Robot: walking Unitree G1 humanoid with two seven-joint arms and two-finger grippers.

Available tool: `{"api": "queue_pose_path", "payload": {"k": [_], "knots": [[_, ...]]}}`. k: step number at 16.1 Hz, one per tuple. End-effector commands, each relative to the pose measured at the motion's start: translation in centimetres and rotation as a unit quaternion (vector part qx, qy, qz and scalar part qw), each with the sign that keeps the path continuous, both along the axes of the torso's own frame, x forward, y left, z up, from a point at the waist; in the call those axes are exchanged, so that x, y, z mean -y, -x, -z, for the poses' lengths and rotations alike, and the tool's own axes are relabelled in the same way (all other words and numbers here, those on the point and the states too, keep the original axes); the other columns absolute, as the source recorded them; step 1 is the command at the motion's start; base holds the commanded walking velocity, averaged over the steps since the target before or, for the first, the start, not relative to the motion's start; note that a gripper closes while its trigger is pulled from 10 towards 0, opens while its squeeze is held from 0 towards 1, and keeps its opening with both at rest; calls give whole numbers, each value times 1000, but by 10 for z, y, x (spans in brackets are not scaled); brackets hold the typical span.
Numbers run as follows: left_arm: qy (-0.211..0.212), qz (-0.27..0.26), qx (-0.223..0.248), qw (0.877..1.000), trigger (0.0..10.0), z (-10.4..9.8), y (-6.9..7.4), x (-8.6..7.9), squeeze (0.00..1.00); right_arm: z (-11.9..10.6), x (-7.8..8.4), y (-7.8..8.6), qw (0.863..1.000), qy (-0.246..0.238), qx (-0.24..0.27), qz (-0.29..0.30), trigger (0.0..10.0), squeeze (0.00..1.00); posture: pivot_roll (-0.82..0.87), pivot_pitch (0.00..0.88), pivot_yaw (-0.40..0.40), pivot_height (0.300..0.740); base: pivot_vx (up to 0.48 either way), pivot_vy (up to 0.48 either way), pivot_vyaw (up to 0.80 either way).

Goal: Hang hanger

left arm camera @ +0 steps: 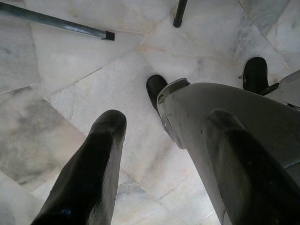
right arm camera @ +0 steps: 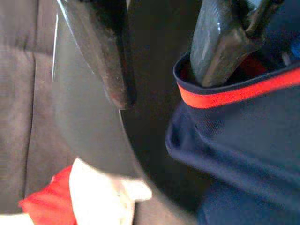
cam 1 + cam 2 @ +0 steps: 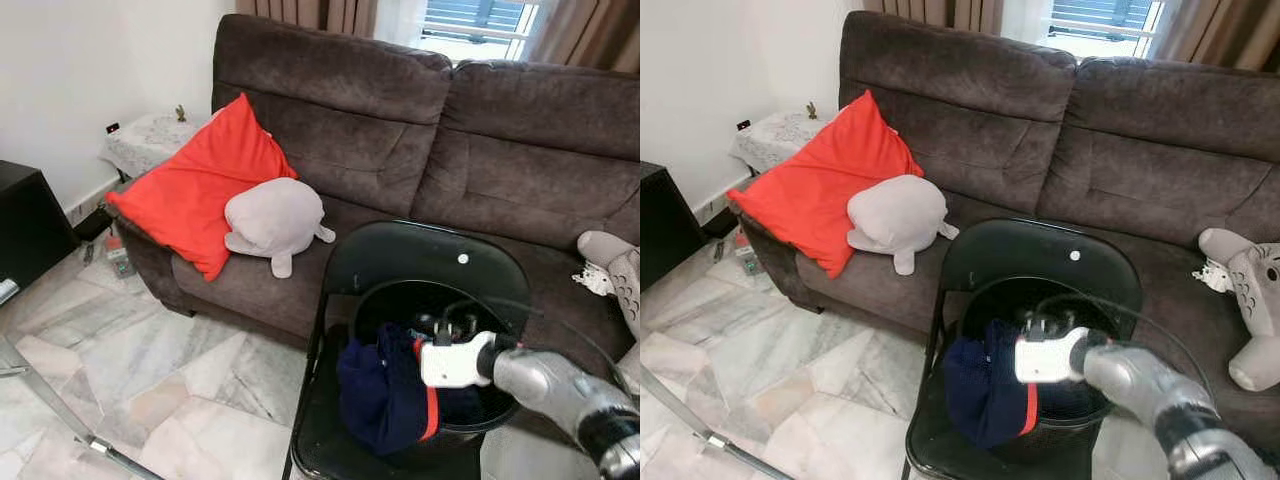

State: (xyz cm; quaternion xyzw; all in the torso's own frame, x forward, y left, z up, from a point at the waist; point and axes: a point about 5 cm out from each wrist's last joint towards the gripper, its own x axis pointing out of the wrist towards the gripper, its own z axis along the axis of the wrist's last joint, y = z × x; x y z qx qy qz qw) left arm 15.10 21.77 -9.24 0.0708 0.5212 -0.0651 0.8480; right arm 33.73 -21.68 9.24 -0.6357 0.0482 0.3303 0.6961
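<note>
A navy garment with red trim point(image 3: 380, 395) hangs over the rim of a round black basket point(image 3: 372, 292). The basket stands on a black folding chair point(image 3: 420, 255) in front of the sofa. My right gripper point(image 3: 445, 325) reaches into the basket from the right. In the right wrist view the right gripper point(image 2: 161, 89) is open, with one finger point(image 2: 220, 42) tucked inside the garment's red-edged collar point(image 2: 234, 93) and the other finger point(image 2: 103, 56) against the basket wall. A thin dark rod runs beside the tucked finger; I cannot tell what it is. My left gripper point(image 1: 164, 124) hangs open above the marble floor.
A brown sofa point(image 3: 520, 150) holds a red cushion point(image 3: 195, 190), a grey plush point(image 3: 272, 218) and another plush toy point(image 3: 1245, 290) at the right. A lace-covered side table point(image 3: 150, 140) and a black cabinet point(image 3: 25, 225) stand left. A metal bar point(image 3: 70, 430) lies on the floor.
</note>
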Motion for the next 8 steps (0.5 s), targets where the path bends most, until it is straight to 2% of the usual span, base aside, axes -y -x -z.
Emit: {"api": "queue_pose_path", "payload": {"k": [1,4,5,7,8], "knots": [[-3,2,-12,1000,10000,2,5,-1,0,9,8,3,999,27,-21,19,10000,0,-20,14,-9,740,0,0,0],[-3,2,-12,1000,10000,2,5,-1,0,16,4,9,999,-2,-45,12,10000,0,-17,15,-9,740,0,0,0],[-3,2,-13,1000,10000,2,5,-1,0,16,2,9,999,-12,-42,10,10000,0,-16,16,-9,740,0,0,0],[-4,1,-13,1000,10000,2,5,-1,0,7,-9,5,998,-67,-17,-1,10000,0,-15,18,-7,740,0,0,0],[-4,2,-13,1000,10000,2,5,-2,0,7,-10,4,998,-68,-17,0,10000,0,-15,18,-7,740,0,0,0]]}}
